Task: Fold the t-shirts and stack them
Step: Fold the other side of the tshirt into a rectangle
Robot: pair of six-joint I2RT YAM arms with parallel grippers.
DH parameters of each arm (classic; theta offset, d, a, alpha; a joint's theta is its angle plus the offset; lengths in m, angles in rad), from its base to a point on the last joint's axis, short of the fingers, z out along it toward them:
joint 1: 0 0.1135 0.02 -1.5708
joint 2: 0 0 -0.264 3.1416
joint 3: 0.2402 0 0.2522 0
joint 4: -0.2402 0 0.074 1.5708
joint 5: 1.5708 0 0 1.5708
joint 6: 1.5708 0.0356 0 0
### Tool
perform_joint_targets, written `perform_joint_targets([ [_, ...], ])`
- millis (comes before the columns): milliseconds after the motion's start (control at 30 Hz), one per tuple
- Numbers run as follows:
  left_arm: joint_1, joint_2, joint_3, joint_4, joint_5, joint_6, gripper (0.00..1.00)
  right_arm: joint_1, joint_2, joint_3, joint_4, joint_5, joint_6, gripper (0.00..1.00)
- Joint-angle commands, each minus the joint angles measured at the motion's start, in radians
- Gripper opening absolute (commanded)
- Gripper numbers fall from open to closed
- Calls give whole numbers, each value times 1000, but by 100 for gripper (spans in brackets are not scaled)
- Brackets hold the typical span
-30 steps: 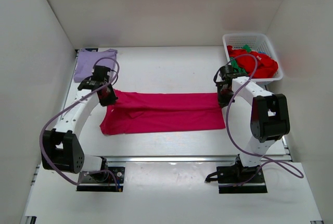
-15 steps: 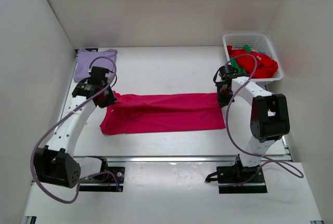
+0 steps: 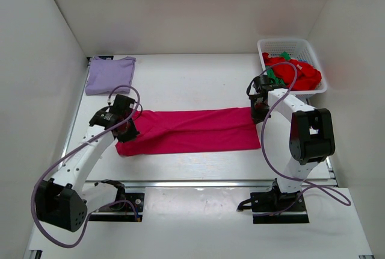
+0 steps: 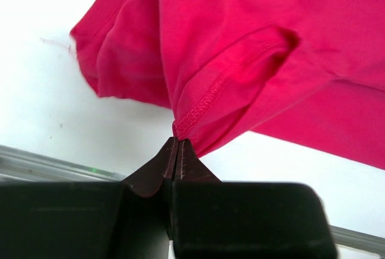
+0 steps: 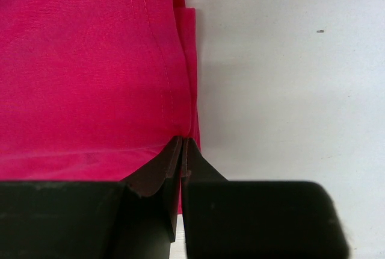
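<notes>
The large magenta-pink cloth t-shirt (image 3: pixel 192 129) lies stretched across the middle of the white worktop (image 3: pixel 198 84). The left gripper (image 4: pixel 178 146) is pinched tight on a stitched hem at its left end. The right gripper (image 5: pixel 182 143) is clamped on the opposite edge. A folded pale lavender t-shirt (image 3: pixel 108 73) sits in the far left corner.

1. The left arm (image 3: pixel 84 156) slants from its base at the near left, forward and to the right, bent at a raised elbow that sticks out to the left.
2. The left gripper (image 4: pixel 178 141) has its jaws pressed together on a stitched hem of the magenta t-shirt (image 4: pixel 252 42), the cloth drawn to a point at the tips.
3. The right arm (image 3: pixel 295 108) rises from its base with the elbow folded, the forearm reaching forward and to the left.
4. The right gripper (image 5: pixel 182 140) has its jaws fully closed, pinching the t-shirt's edge at the very fingertips.
</notes>
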Motion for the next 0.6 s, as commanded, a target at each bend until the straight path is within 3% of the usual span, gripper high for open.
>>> perform_joint_targets([
  [0,-3,-38,-40,19,-46,-33,0,6,-12,26,18,2,-10,0],
  [533,12,-39,-255,89,-11,-56,0,12,5,29,30,11,-10,0],
  [567,12,-30,-266,98,-4,-55,2,10,12,32,30,19,-4,6],
])
